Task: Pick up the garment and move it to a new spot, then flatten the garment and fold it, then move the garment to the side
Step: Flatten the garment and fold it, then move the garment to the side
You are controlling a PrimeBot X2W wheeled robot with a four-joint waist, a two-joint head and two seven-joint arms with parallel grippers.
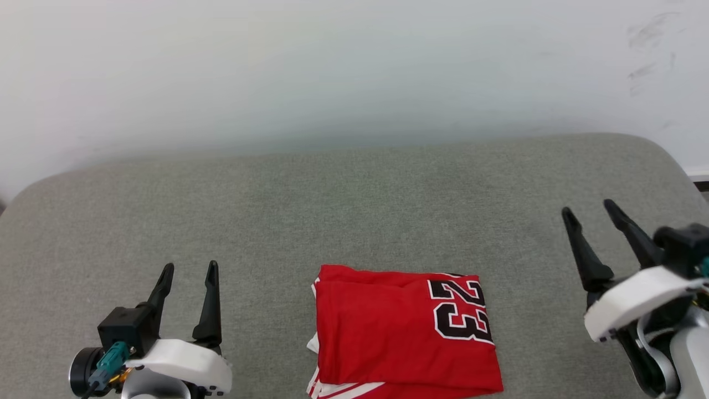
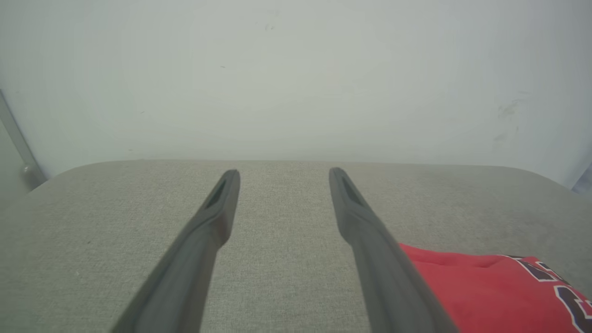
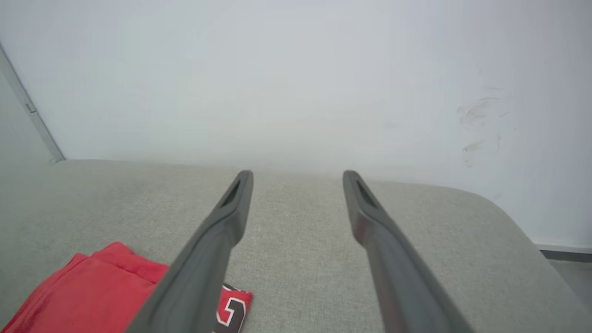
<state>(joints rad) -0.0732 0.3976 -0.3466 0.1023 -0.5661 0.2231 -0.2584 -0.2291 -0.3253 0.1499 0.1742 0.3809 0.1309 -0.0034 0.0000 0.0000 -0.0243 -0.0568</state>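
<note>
Garment (image 1: pixel 399 332) lay folded on the grey tabletop (image 1: pixel 332 210) between the left tool (image 1: pixel 189 267) and right tool (image 1: pixel 587 206), both spread apart and empty, likely because only moving it aside was left.

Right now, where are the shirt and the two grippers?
shirt (image 1: pixel 382 327), head view, plain red front.
left gripper (image 1: pixel 191 265), head view, between its fingertips.
right gripper (image 1: pixel 587 206), head view, between its fingertips.
</note>
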